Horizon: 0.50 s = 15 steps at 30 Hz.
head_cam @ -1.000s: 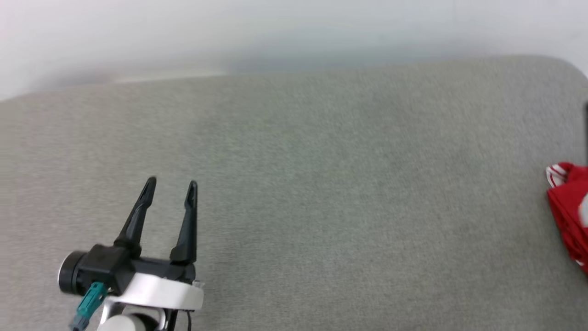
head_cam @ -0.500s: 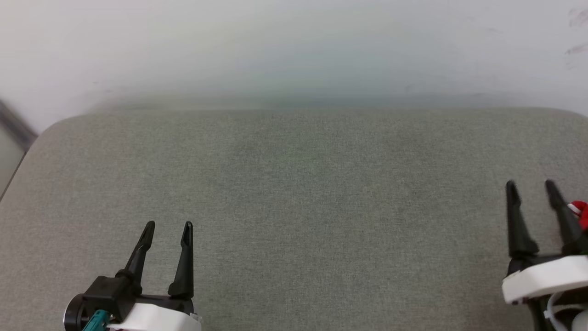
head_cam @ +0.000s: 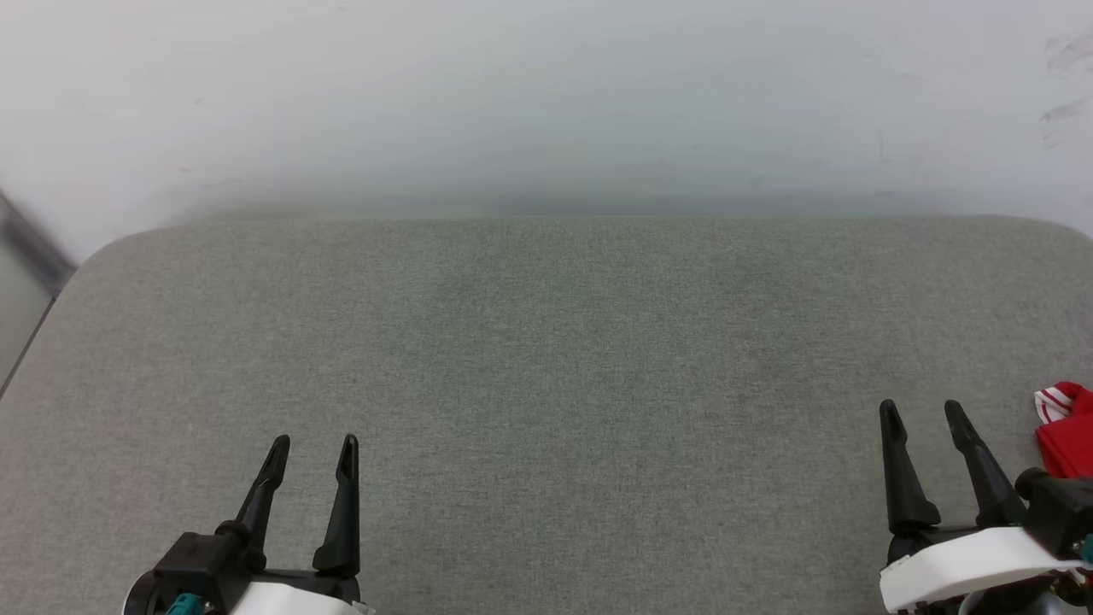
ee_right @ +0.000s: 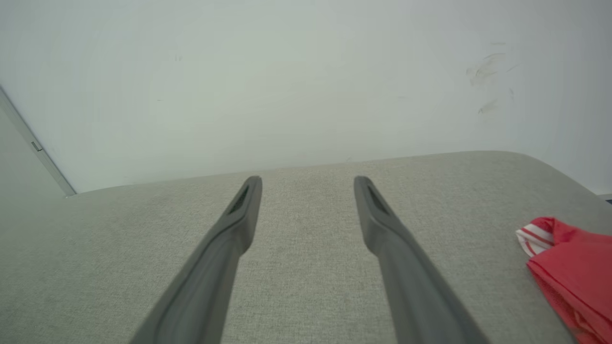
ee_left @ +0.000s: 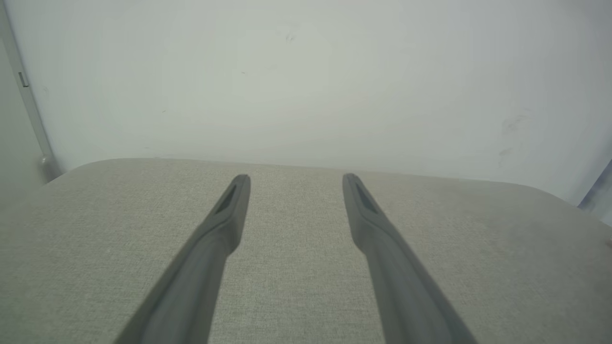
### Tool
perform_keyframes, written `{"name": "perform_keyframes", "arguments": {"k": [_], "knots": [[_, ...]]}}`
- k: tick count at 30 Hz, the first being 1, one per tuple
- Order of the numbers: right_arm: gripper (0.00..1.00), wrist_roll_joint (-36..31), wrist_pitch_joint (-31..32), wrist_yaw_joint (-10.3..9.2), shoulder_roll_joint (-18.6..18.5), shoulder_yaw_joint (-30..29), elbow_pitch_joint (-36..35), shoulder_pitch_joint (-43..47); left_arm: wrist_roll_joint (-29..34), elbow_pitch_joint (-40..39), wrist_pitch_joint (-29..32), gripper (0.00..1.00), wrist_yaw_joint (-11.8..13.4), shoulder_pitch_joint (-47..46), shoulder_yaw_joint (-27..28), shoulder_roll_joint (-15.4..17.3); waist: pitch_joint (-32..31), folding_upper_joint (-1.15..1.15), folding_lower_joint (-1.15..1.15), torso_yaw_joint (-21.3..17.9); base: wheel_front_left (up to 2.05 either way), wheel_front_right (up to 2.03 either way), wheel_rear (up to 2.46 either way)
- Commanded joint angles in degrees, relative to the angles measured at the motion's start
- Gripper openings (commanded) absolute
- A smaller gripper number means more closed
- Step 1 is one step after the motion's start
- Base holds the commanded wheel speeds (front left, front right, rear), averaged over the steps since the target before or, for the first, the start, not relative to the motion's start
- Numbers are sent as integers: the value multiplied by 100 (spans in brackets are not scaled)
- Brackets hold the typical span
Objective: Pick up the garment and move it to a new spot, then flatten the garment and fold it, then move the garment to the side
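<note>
A corner of the red garment (head_cam: 1065, 434), with red-white striped trim, lies on the grey cushioned surface at the right edge of the head view. The right wrist view shows the garment (ee_right: 571, 267) at its lower right, most of it cut off. My right gripper (head_cam: 922, 412) stands open just left of the garment, apart from it, nothing between its fingers. In its own view the right gripper (ee_right: 308, 184) points toward the wall. My left gripper (head_cam: 312, 446) is open and empty at the lower left, seen as the left gripper (ee_left: 291, 181) over bare fabric.
The grey cushioned surface (head_cam: 546, 359) spans the head view, with rounded far corners. A pale wall (head_cam: 546, 94) rises right behind its far edge. A dark strip (head_cam: 30, 243) runs down at the far left beside the surface's left edge.
The head camera has swung left and up, so the whole picture shifted. The right gripper has come into view beside the garment. Both grippers stay open.
</note>
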Motion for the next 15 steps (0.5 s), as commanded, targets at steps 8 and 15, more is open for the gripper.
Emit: {"name": "perform_keyframes", "arguments": {"k": [8, 15], "knots": [[100, -114, -51, -2, 37, 69, 20, -80, 129, -55, -12, 100, -15, 28, -12, -19, 28, 0, 1, -7, 0, 0, 0], [100, -112, -62, -2, 46, 109, 17, -85, 136, -22, -12, 100, -17, 21, 49, -57, 30, 0, 1, -22, 0, 0, 0]]}}
